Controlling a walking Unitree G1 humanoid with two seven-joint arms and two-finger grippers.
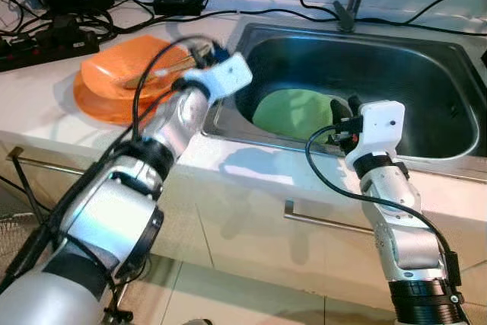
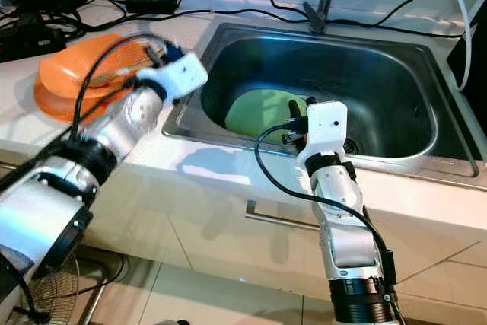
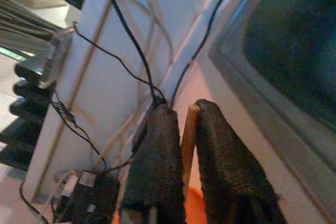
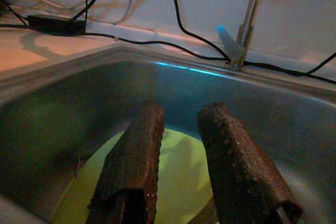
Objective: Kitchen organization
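White counter (image 1: 251,169) ahead: your left hand (image 3: 190,129) is pinching a wooden stick (image 3: 188,135) over the orange plates (image 1: 114,81); lower it gently. Right hand (image 4: 181,156), unclenched, hovers above the sink's (image 1: 449,154) green plate (image 1: 293,112).

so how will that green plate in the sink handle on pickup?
Green plate looks thin and rigid, probably light plastic. It leans on the sink wall, so a nudge may slide it. Right end effector hovers open above it; a rim pinch seems likeliest.
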